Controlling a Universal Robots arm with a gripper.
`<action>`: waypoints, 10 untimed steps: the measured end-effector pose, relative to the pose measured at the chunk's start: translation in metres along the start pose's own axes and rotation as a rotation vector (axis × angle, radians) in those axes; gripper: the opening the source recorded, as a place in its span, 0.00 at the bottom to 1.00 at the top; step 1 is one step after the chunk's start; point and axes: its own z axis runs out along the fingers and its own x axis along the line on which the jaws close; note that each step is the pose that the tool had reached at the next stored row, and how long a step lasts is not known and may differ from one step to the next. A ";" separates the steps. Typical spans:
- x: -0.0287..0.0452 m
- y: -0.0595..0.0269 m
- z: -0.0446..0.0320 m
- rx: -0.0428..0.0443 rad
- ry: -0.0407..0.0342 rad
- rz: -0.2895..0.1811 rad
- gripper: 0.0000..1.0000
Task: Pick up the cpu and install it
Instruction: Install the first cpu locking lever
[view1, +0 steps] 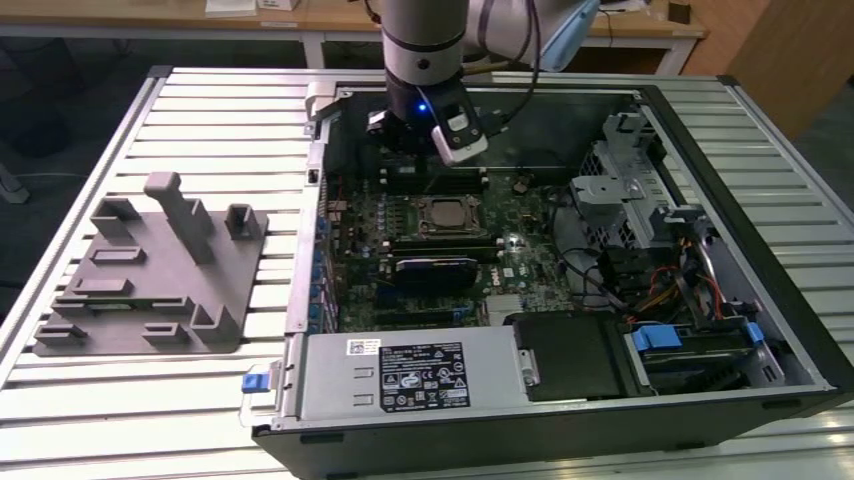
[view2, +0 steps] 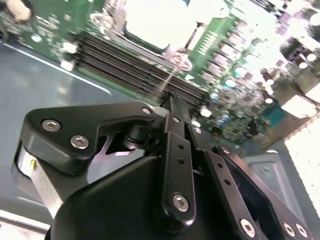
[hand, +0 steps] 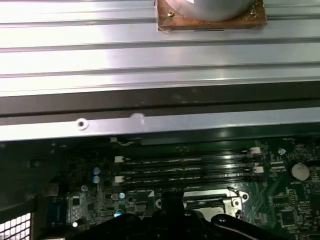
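Grey fixture (view1: 147, 270) sat on the worktop (view1: 200, 110) at the exterior view's left, open computer case (view1: 747, 390) beside it, gripper (view2: 172, 102) hung over the memory slots (view2: 130, 65), fingers (view2: 175, 140) pressed together holding nothing, cpu (view1: 441, 214) lay in its socket near the slots.

**Fig.** An open computer case (view1: 561, 432) is being carried on the slatted metal tabletop (view1: 120, 400), a grey fixture (view1: 147, 280) being kept beside it toward the exterior view's left. Inside, a green motherboard (view1: 541, 270) is being exposed and a silver power supply (view1: 400, 372) is being housed.
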 end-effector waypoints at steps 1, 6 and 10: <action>-0.0031 0.0002 0.0001 0.0000 0.0001 0.000 0.11; -0.0095 0.0005 0.0010 0.0007 -0.0005 0.000 0.11; -0.0099 -0.0004 0.0052 0.0003 -0.0087 -0.002 0.11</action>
